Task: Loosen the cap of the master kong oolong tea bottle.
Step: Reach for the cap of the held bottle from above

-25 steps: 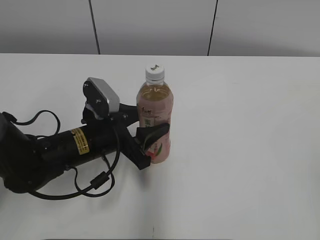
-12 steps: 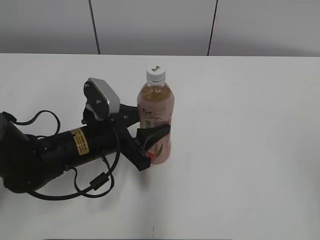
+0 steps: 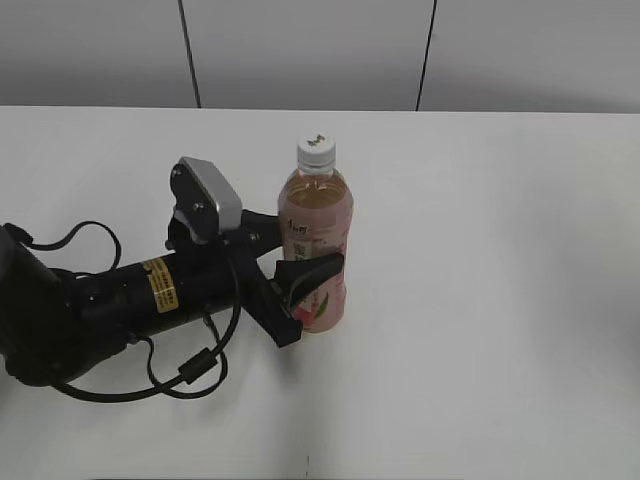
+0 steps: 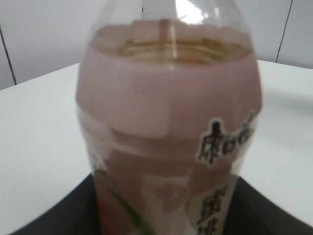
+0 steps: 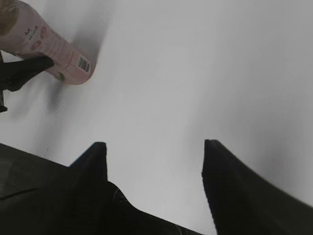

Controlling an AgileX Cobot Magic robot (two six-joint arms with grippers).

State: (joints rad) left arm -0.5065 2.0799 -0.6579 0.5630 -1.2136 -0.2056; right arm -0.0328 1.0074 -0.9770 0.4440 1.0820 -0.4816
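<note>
The master kong oolong tea bottle [image 3: 316, 250] stands upright on the white table, amber tea above a pink label. Its white cap [image 3: 315, 150] is on the neck. My left gripper [image 3: 300, 275] is shut on the bottle's lower body, one black finger in front and one behind. In the left wrist view the bottle [image 4: 166, 122] fills the frame between the dark fingers; the cap is out of that view. My right gripper [image 5: 154, 147] is open and empty above bare table, out of the exterior view. The bottle [image 5: 46, 41] shows at the top left of the right wrist view.
The left arm [image 3: 120, 295] with its cables lies across the table's left side. The white table [image 3: 500, 300] stretches right of the bottle. A grey panelled wall [image 3: 300, 50] runs behind the table's far edge.
The bottle and the left gripper have shifted slightly to the right and toward the front. The grip on the bottle is the same.
</note>
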